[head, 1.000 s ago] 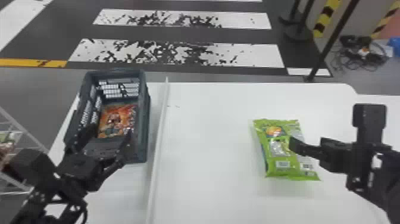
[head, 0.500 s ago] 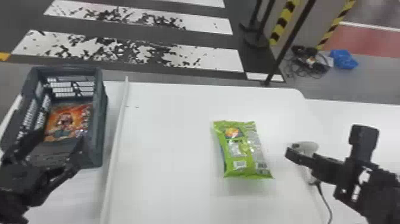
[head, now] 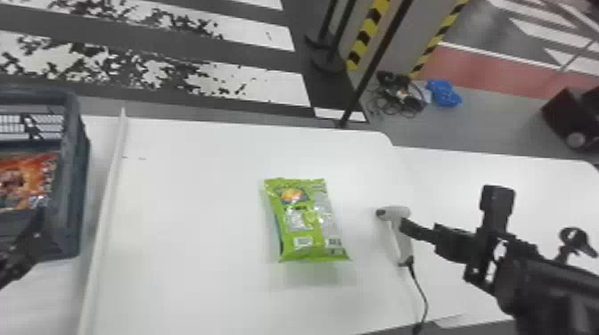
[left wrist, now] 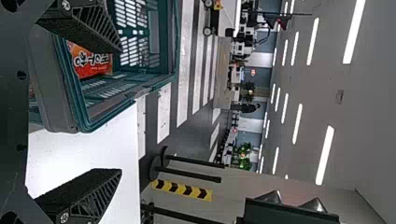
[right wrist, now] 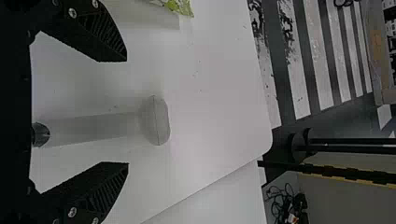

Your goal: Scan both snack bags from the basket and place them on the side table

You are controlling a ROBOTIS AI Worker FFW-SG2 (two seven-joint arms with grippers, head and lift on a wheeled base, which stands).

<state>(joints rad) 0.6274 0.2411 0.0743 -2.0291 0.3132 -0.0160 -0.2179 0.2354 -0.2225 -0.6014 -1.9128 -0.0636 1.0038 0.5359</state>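
The dark floor with white stripes [head: 249, 84] runs beyond the broad white desk [head: 200, 267], with a second white desk [head: 454, 178] joining its right side. A slim black pole [head: 374, 67] stands past the far edge. At the left, the dark blue-green plastic basket [head: 75, 178] holds the orange-red snack bag [head: 20, 182]; its slatted walls surround the bag. The black left hand [head: 24, 251] is at the basket's near side, fingers spread and empty. The black right hand [head: 450, 208] is over the right part of the desk, also spread and empty. A long white raised strip [head: 109, 191] stands between the basket and the green snack bag [head: 307, 222], which lies flat on the desk. Right of that bag lies the white handheld scanner [head: 401, 236], the right hand close by, its black cable [head: 419, 285] trailing toward the near edge.
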